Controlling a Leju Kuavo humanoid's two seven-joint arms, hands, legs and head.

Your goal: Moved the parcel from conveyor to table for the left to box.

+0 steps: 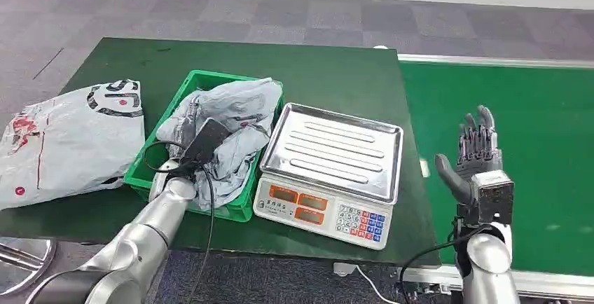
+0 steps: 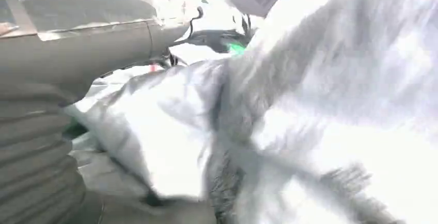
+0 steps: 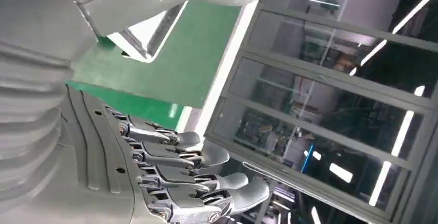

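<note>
While grey parcel (image 1: pixel 231 125) fills green box (image 1: pixel 246 204), left hand (image 1: pixel 183 151) grip unclear, right hand (image 1: pixel 474 151) spread empty.

The parcel (image 1: pixel 235 118), a crumpled grey plastic mailer bag, lies heaped in the green box (image 1: pixel 183 88) on the dark green table (image 1: pixel 329 73), its creased folds rising above the box's rim, with the green conveyor (image 1: pixel 539 136) alongside to the right.
</note>
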